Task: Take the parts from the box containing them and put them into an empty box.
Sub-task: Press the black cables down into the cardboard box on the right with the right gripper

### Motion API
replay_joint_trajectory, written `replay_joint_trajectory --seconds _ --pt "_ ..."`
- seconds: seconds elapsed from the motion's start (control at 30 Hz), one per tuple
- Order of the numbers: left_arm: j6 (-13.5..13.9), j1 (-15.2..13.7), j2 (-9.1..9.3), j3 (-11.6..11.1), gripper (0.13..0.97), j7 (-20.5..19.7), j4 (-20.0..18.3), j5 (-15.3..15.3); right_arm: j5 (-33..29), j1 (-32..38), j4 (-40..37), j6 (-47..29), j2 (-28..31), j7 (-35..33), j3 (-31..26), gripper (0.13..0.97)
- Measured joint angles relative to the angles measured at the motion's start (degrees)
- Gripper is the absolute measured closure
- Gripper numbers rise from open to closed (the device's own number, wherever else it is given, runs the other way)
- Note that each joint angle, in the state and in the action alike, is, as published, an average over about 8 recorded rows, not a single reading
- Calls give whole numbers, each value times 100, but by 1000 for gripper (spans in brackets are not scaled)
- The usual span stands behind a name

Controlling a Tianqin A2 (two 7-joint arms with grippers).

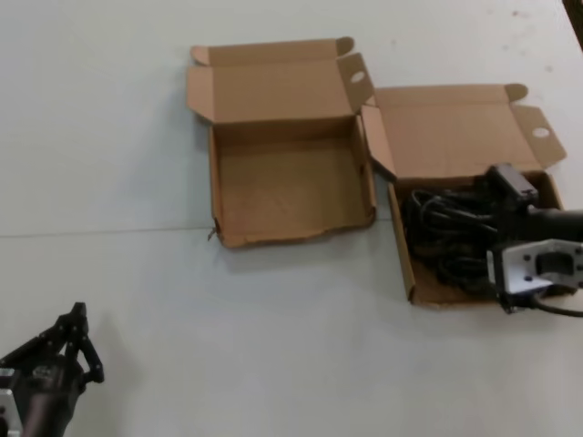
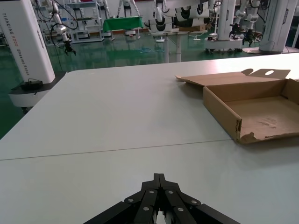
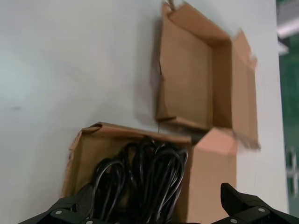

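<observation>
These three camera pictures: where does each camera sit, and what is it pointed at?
Head view: on the robot's head, looking down at the table, both boxes, and both arms.
Left wrist view: low over the table, facing the empty box; left gripper fingers shut at the edge.
Right wrist view: above the box of cords; right gripper fingers spread.
Shared: the empty box shows in all three.

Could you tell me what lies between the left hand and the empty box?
Nothing but bare white table: the head view shows the left hand well apart from the empty box.
</observation>
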Motion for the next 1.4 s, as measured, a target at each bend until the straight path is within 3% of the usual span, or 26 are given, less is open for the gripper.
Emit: replay_joint_trajectory --seconds 0.1,0.23,0.43,0.73,1.03,1.3,1.4 --pt "0 0 0 0 941 0 0 0 -482 7 31 -317 -494 0 501 129" --pt "0 0 0 0 941 0 0 0 -679 44 -47 -469 -750 0 773 143" --pt "0 0 0 0 941 0 0 0 -468 127 -289 -431 -667 0 749 166" --pt "0 0 0 0 941 0 0 0 -34 289 -731 -206 -382 0 548 269" --pt "0 0 0 0 941 0 0 0 325 417 -1131 95 -170 0 351 439" --pt "0 0 0 0 941 0 0 0 622 490 -1435 382 -41 0 225 655" --pt "0 0 0 0 941 0 0 0 741 536 -1584 500 -5 0 168 655"
